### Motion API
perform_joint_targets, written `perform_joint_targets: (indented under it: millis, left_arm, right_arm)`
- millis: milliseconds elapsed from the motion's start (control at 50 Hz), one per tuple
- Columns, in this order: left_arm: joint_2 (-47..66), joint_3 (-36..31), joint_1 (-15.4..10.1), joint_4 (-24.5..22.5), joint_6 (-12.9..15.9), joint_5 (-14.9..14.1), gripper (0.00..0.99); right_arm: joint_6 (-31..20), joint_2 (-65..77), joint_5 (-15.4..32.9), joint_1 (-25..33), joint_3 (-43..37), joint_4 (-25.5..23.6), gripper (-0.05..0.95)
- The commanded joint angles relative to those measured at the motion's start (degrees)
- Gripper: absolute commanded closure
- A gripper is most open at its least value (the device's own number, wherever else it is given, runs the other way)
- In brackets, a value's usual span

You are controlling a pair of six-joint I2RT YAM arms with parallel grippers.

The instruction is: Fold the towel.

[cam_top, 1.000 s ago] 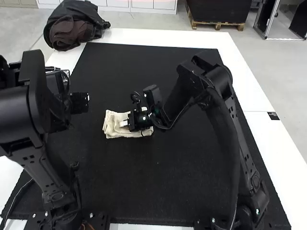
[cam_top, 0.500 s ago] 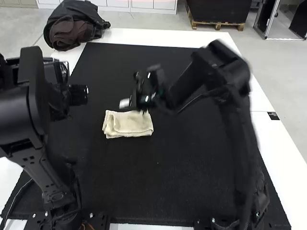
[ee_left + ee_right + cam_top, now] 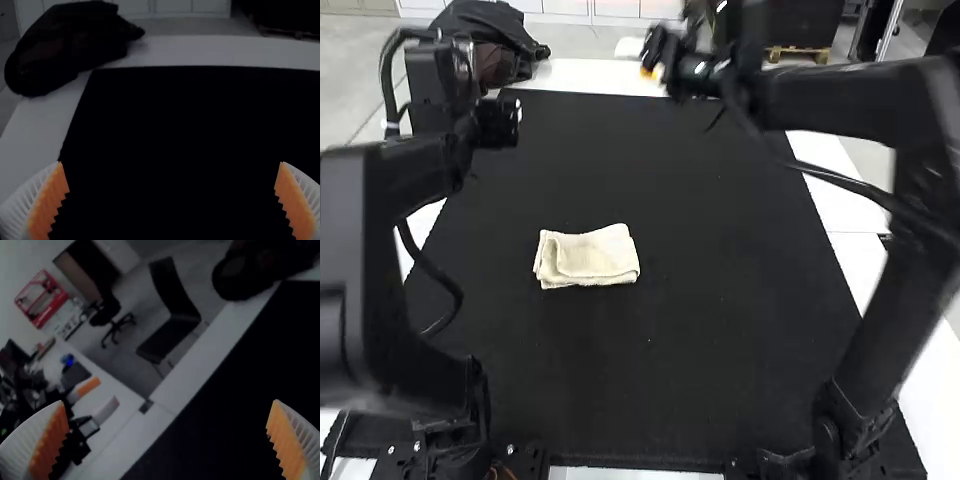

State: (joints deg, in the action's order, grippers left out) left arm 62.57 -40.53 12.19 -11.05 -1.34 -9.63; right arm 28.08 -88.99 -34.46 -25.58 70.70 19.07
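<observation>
The cream towel [image 3: 587, 257] lies on the black mat in the high view, folded into a small, roughly rectangular pad with layered edges at its left end. Neither gripper touches it. My left gripper [image 3: 500, 122] is raised near the mat's far left part; in the left wrist view that gripper [image 3: 171, 192] is open, its orange pads wide apart. Beyond the towel, near the table's far edge, is my right gripper [image 3: 639, 61]. In the right wrist view, the right gripper [image 3: 168, 432] stands open with nothing between its pads.
The black mat [image 3: 650, 370] covers most of the white table [image 3: 580, 75]. A dark bag or garment [image 3: 495, 40] rests at the far left corner, also seen in the left wrist view as a dark heap [image 3: 70, 45].
The right gripper has come off the towel, risen and moved to the far side, leaving the towel uncovered. The left arm has shifted forward. The towel's folded shape looks much the same.
</observation>
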Motion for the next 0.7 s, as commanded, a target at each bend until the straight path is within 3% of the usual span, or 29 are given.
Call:
perform_joint_targets:
  millis: [0,140,420,540,680]
  left_arm:
    - [-5.3,-2.7,-2.3,1.1,-0.6,2.2,0.030]
    - [-12.8,-2.8,-4.9,2.2,-1.6,3.9,0.030]
    - [-30.0,0.8,-5.7,2.8,-1.9,4.2,0.030]
    - [-39.6,3.9,-5.7,2.0,-5.2,4.3,0.030]
    - [-51.1,7.5,-5.3,1.7,-5.2,4.4,0.030]
  right_arm:
    - [-0.1,8.7,1.0,5.1,1.3,-1.4,-0.01]
    - [-1.4,18.7,3.7,10.4,-1.4,-2.6,-0.01]
    - [-1.0,42.1,5.3,19.3,-12.0,-2.5,-0.01]
    - [-0.7,53.8,5.5,22.9,-15.9,-4.0,-0.01]
    - [-3.3,68.2,9.9,26.4,-19.5,-7.0,-0.01]
